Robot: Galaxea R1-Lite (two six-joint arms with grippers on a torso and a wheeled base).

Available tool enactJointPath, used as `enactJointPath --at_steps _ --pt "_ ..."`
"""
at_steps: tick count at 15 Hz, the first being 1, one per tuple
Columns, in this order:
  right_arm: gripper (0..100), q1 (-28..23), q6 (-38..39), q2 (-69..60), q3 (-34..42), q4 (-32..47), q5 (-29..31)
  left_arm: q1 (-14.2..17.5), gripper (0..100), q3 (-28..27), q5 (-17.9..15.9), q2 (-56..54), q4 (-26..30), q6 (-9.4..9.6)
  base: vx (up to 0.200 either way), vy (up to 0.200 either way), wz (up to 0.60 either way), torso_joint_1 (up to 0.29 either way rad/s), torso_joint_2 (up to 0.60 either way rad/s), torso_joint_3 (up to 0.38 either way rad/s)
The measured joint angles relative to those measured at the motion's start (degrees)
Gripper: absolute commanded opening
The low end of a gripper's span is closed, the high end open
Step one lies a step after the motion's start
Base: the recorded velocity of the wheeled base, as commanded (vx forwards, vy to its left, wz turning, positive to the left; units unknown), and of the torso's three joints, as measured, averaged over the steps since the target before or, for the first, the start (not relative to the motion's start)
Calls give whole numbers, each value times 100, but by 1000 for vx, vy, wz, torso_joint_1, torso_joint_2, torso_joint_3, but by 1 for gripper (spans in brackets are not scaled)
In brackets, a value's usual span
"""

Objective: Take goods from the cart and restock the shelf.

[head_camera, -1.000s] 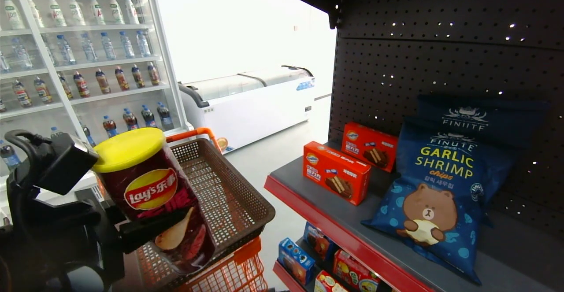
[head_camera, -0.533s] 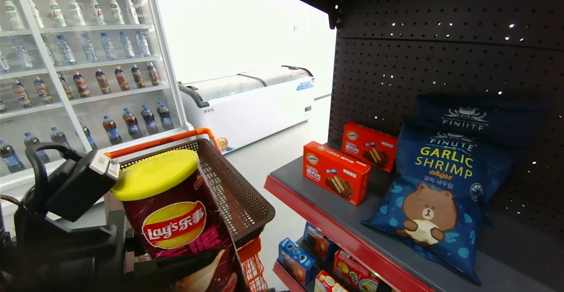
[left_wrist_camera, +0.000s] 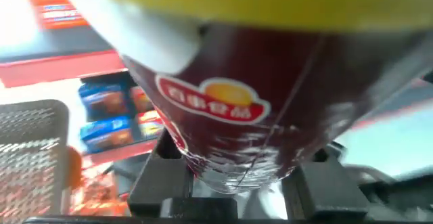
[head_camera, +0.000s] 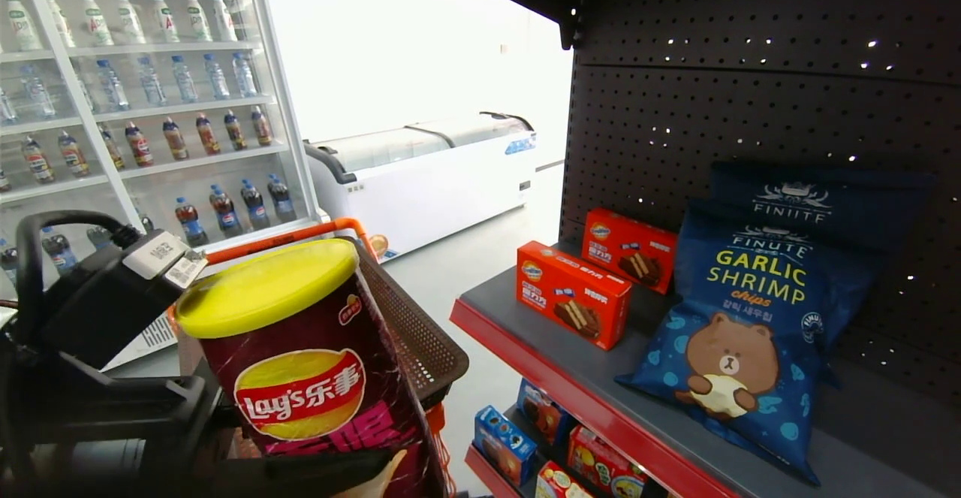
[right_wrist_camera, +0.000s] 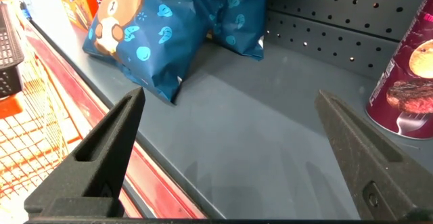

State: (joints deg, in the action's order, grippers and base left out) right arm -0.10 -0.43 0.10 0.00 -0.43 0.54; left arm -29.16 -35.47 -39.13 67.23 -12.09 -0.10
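Note:
A dark red chips canister (head_camera: 300, 363) with a yellow lid is held tilted at the lower left of the head view, in front of the cart's brown basket (head_camera: 424, 344). My left gripper (head_camera: 248, 449) is shut on its lower body. The left wrist view shows the canister (left_wrist_camera: 237, 116) from close up, with black fingers (left_wrist_camera: 162, 190) on either side. My right gripper (right_wrist_camera: 230, 149) hangs open over bare grey shelf board (right_wrist_camera: 257, 136), with nothing between its fingers. The shelf (head_camera: 540, 340) is grey with a red front edge.
Two red boxes (head_camera: 574, 294) and blue shrimp-chip bags (head_camera: 751, 333) take up the shelf's left and middle. Another dark canister (right_wrist_camera: 406, 82) stands on the board past the bags. Snack boxes (head_camera: 504, 442) fill the lower shelf. A chest freezer (head_camera: 428, 175) and a drinks cooler (head_camera: 135, 107) stand behind the cart.
My left arm has carried the canister out from over the basket, rightward and nearer the camera. The canister is still tilted.

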Motion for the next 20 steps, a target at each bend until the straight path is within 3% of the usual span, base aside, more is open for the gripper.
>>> enactJointPath --at_steps 3,20 --pt "100 0 0 0 0 0 0 -201 0 -41 -146 0 -22 30 0 0 0 0 0 0" --pt "100 0 11 0 0 0 0 -278 0 9 -193 27 -28 32 0 0 -600 2 2 2"
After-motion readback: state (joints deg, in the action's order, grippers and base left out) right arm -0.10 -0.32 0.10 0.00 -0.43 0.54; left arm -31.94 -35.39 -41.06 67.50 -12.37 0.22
